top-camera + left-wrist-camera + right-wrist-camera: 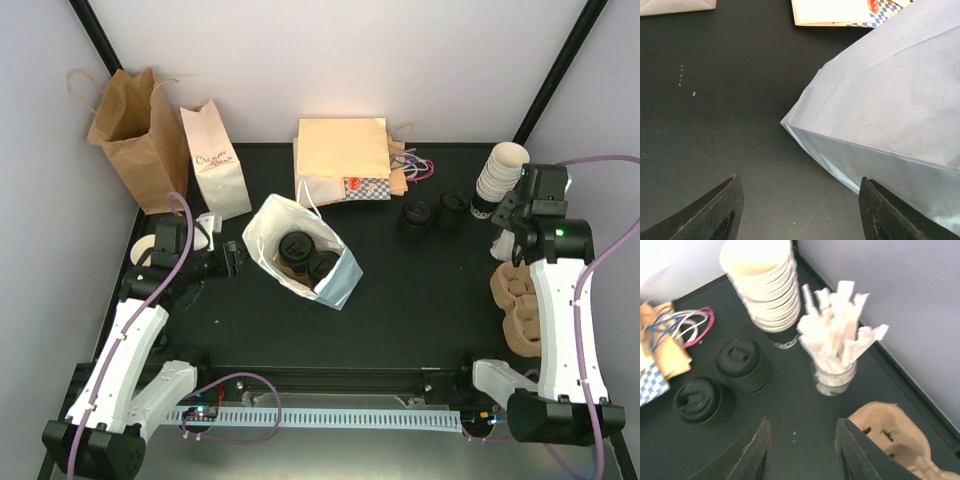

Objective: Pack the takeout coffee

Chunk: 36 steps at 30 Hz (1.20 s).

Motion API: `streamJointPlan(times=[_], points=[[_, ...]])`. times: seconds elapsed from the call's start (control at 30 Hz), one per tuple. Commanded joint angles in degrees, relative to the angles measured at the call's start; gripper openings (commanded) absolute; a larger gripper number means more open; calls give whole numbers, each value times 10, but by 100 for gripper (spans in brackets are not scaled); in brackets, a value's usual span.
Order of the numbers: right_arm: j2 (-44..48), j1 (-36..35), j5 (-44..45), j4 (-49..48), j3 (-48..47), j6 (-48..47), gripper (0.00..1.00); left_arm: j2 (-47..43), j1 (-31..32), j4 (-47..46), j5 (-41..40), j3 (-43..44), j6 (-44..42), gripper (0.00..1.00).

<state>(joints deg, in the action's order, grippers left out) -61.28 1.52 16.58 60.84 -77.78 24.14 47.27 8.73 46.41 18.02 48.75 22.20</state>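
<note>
A white paper bag (pixel 300 255) stands open mid-table. Inside it show the black lids of two takeout coffee cups (pixel 297 247). Just left of the bag my left gripper (pixel 232 258) hovers well above the table, open and empty. In the left wrist view the bag's creased side (pixel 890 100) fills the right, its lower edge close to my right-hand finger (pixel 890 215); the left gripper (pixel 797 210) has bare table between its fingers. My right gripper (pixel 508 215) is at the far right, by the cup stack. The right wrist view shows the right gripper (pixel 802 450) open over bare table.
A stack of bare cream cups (pixel 765 290), a jar of wrapped sticks (pixel 835 355), two stacks of black lids (pixel 742 365) and brown pulp carriers (pixel 890 435) crowd the right corner. A brown bag (pixel 135 135), a printed white bag (pixel 215 160) and flat bags (pixel 345 160) line the back.
</note>
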Motion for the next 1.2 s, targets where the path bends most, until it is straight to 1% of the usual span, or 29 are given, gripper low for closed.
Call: streamJointPlan(times=[0.0, 0.03, 0.1, 0.17, 0.23, 0.33, 0.37, 0.4, 0.53, 0.8, 0.97, 1.03, 1.1, 1.17], points=[[-39, 41, 42, -19, -45, 37, 36, -1, 2, -11, -24, 23, -66, 66], [-51, 46, 50, -17, -54, 36, 34, -1, 2, -8, -27, 23, -75, 66], [-74, 50, 69, -12, -71, 33, 33, -5, 3, -4, -35, 20, -78, 66], [-95, 52, 81, -11, -78, 26, 33, -16, 3, -21, -14, 5, -78, 66], [-111, 56, 94, -13, -79, 20, 30, -27, 3, -33, -16, -9, -77, 66], [-135, 71, 71, -20, -78, 9, 28, -41, 3, -42, -20, -23, -76, 66], [-146, 75, 61, -20, -83, 5, 25, -45, 3, -46, -18, -27, -75, 66], [-159, 76, 56, -16, -89, 3, 24, -48, 3, -49, -16, -30, -74, 66], [-194, 76, 51, -6, -102, 0, 25, -51, 4, -57, -22, -43, -75, 66], [-199, 76, 50, -23, -78, -1, 25, -50, 3, -56, -35, -46, -76, 66], [-208, 77, 54, -23, -72, -1, 22, -44, 3, -55, -36, -46, -75, 66], [-207, 77, 57, -24, -68, 1, 17, -44, 4, -55, -38, -46, -75, 66], [-204, 77, 54, -25, -63, 4, 15, -43, 3, -55, -39, -47, -75, 66], [-201, 77, 51, -28, -56, 4, 8, -41, 3, -56, -40, -46, -75, 66]])
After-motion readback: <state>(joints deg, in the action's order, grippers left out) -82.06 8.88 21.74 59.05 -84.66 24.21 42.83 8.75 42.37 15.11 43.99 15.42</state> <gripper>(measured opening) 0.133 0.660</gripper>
